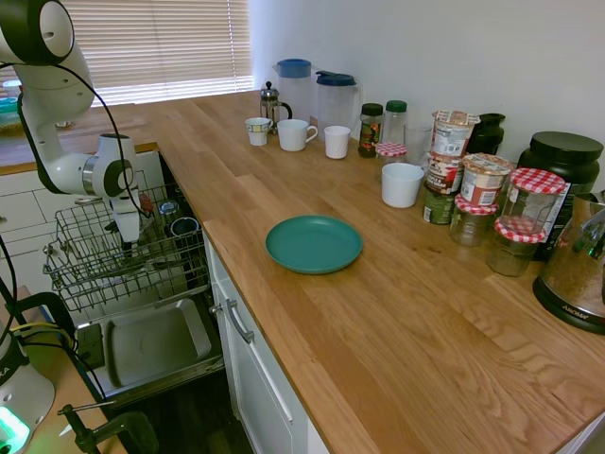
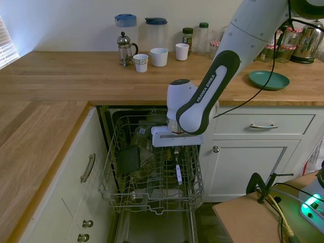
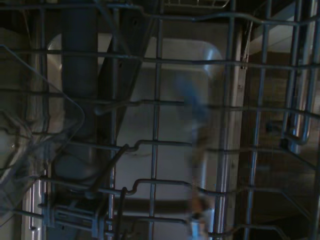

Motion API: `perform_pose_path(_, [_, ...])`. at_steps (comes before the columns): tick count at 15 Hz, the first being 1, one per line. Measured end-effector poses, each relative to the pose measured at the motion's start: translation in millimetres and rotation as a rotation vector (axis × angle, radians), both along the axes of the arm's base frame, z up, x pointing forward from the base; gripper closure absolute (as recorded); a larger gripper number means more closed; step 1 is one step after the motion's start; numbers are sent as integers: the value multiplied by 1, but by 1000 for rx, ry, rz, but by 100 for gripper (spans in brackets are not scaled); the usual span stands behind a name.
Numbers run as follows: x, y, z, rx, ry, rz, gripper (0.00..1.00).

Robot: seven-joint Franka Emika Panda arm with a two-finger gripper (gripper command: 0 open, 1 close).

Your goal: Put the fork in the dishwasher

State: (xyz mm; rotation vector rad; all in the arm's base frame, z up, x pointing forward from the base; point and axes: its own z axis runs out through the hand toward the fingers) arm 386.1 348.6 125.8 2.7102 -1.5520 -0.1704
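The claw (image 2: 176, 152) is reaching down into the pulled-out rack (image 2: 152, 167) of the dishwasher (image 1: 142, 312), and the fork (image 2: 178, 172) is hanging upright right beneath it, inside the rack among the wires. The fork's top is running up between the fingers, so the claw is seemingly pinching it, though the contact itself is too small and dark to be certain. In the wrist view the fork (image 3: 197, 165) is showing only as a pale blurred streak over the wires, with the grey steel door panel (image 3: 165, 100) lying under them. Beside the claw in the rack a dark cup (image 2: 128, 160) is sitting, tilted. Below the claw the open door (image 1: 151, 345) is lying flat. Beyond the claw, up on the worktop (image 1: 378, 312), a teal plate (image 1: 314, 243) is resting alone, well apart from the dishwasher. Farther off still, against the wall, white mugs (image 1: 295, 134), a French press (image 1: 272, 102) and two jugs with blue lids (image 1: 337, 102) are standing together, with jars (image 1: 485, 180) lined up to one side.
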Motion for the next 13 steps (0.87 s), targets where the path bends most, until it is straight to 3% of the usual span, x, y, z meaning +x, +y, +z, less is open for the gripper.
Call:
perform_pose_path(6, [2, 1, 12, 12, -23, 7, 0])
perform_pose_path(13, [-16, 3, 93, 9, -91, 29, 0])
